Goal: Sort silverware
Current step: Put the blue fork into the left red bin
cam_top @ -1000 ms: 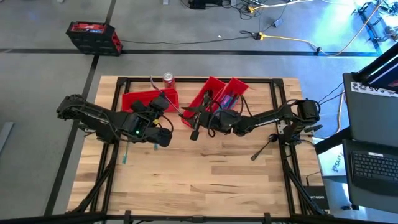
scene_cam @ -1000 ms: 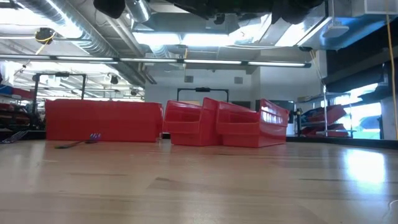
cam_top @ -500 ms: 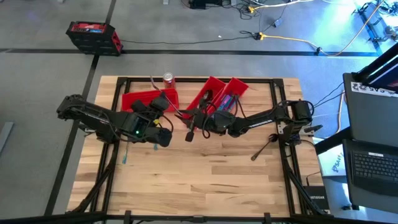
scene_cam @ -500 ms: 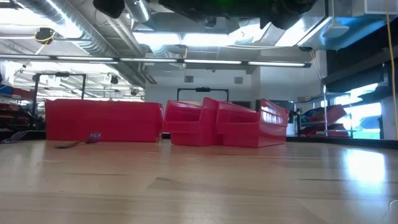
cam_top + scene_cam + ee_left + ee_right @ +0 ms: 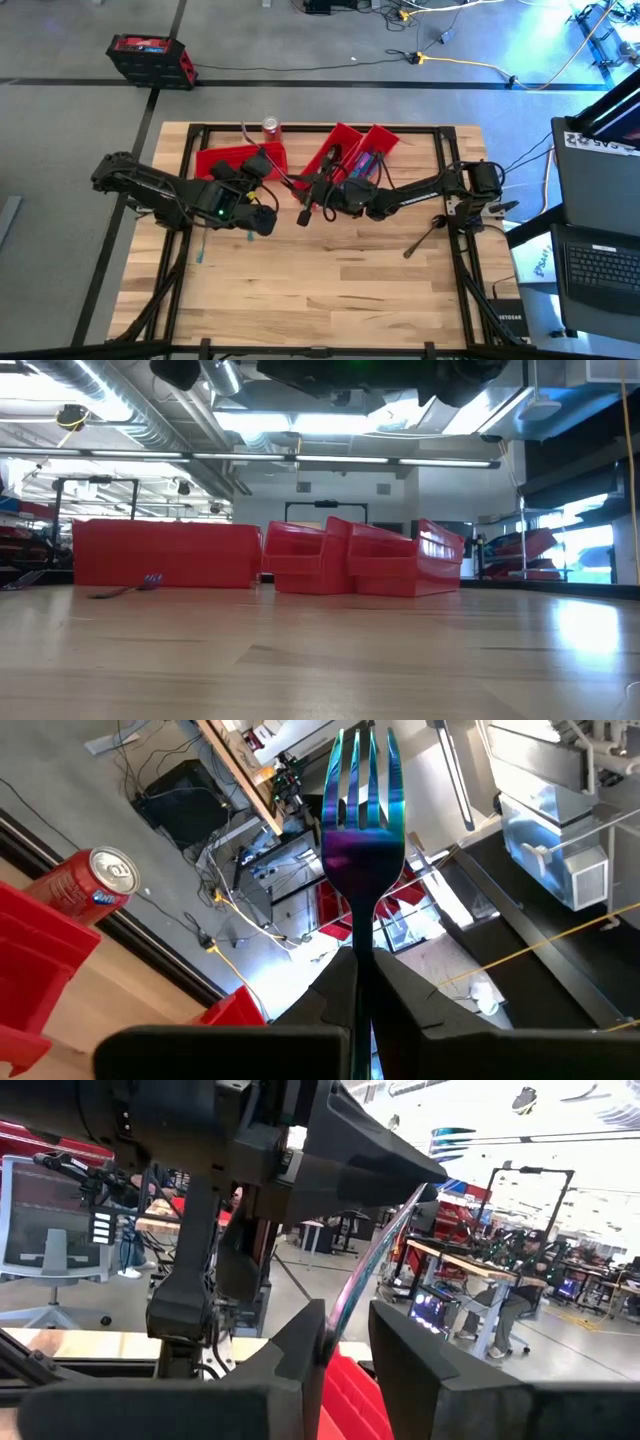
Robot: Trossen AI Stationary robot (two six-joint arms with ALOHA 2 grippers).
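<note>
We read this as a handover; the left gripper (image 5: 362,982) is clenched on an iridescent fork (image 5: 361,810), tines up, above the table (image 5: 330,270) by the red bins (image 5: 345,152); the right gripper (image 5: 345,1342) pinches a slender piece (image 5: 375,1255), seemingly the same fork; next, we judge, one must release.

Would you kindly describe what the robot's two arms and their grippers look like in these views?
Both arms are dark, nearly black, built of slim jointed links. The left arm shows a small green light near its wrist. The right arm is equally dark. The left gripper and the right gripper each have two broad, flat, matte black fingers.
</note>
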